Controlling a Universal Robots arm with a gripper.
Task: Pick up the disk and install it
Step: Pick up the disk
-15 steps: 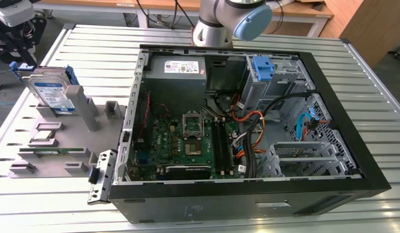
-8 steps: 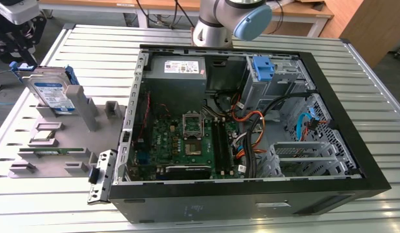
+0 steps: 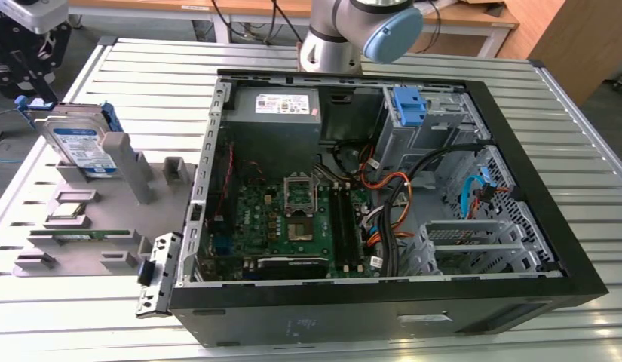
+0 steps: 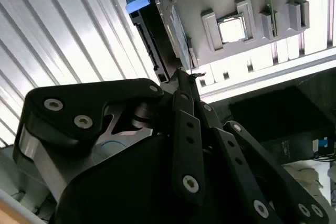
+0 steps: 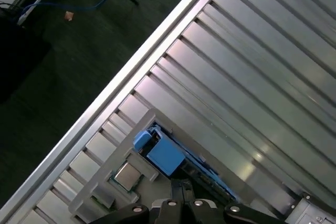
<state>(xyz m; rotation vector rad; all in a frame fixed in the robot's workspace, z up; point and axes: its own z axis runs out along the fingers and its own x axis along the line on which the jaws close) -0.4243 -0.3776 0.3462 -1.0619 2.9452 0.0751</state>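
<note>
Jaws stand narrow in both wrist views, the tips drawn almost together with nothing between them. The gripper (image 4: 185,76) (image 5: 181,184) hangs right at one end of the disk (image 4: 157,40) (image 5: 165,156) and has no hold on it. Whether the tips touch it I cannot tell. In the exterior view the gripper (image 3: 34,89) sits at about 11 o'clock from the disk (image 3: 81,143), close above its blue carrier frame.

The disk stands on edge, leaning a little, in a slot of a grey holder (image 3: 139,177). The holder lies on the ribbed metal worktop (image 3: 150,60), at 9 o'clock from the open computer case (image 3: 512,143) in the exterior view. The disk's silver face with the white-and-blue label is turned toward that camera, and the blue frame runs along its edges.

On the same holder, at 6 o'clock from the disk, lies a small square chip (image 3: 72,213) (image 4: 231,29) (image 5: 126,176). At 6 o'clock from the chip lies a green memory stick (image 3: 90,237).

The case lies on its side with the open face up. A green motherboard (image 3: 290,219) sits near its middle, with a grey power supply (image 3: 275,113) at 12 o'clock from it. A blue bracket (image 3: 409,105) on the metal cage is at about 1 o'clock, and orange and black cables (image 3: 391,188) are at 3 o'clock. The arm (image 3: 351,30) rises at the case's 12 o'clock edge.
</note>
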